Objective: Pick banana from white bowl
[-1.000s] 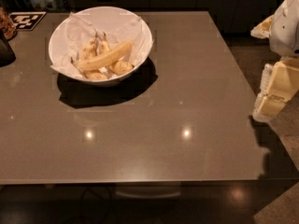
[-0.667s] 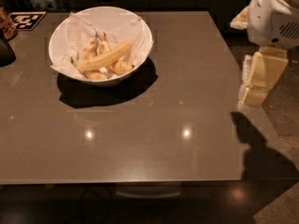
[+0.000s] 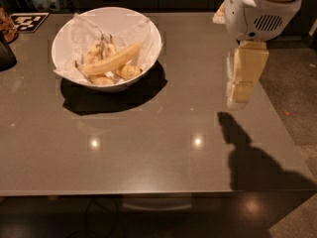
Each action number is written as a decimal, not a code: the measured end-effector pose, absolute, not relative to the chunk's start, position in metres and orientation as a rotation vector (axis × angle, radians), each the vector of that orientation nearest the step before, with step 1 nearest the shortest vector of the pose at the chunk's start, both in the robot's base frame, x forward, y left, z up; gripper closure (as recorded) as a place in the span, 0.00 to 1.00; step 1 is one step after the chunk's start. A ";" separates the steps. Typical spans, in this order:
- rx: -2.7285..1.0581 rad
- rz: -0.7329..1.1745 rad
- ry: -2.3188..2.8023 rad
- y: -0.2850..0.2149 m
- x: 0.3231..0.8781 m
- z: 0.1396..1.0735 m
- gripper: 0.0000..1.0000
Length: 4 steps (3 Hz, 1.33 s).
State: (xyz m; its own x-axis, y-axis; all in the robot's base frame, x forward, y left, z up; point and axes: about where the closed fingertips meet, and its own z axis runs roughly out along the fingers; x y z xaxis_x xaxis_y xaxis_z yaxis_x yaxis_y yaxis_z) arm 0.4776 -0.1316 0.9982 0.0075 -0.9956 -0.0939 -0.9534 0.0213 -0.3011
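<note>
Gripper (image 3: 240,94) nearer, well right of banana (image 3: 110,61)

Arm: my white wrist housing (image 3: 260,11) enters at the upper right corner of the frame, its vent grille (image 3: 267,22) turned toward the camera.
Gripper: my cream-coloured gripper (image 3: 241,90) hangs below the housing, pointing down, at the right of the frame, above mid-height.
Load: I see nothing in its grasp.
</note>
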 end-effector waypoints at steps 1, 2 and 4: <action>-2.037 -0.191 1.978 -0.107 0.508 0.999 0.00; -2.117 -0.166 1.916 -0.064 0.560 0.997 0.00; -2.218 -0.157 1.757 0.005 0.607 0.988 0.00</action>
State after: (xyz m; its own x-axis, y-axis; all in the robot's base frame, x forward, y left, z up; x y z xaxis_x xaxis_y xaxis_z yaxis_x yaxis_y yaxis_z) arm 0.6069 0.0049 0.9882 0.2430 -0.9645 -0.1031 -0.9309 -0.2020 -0.3042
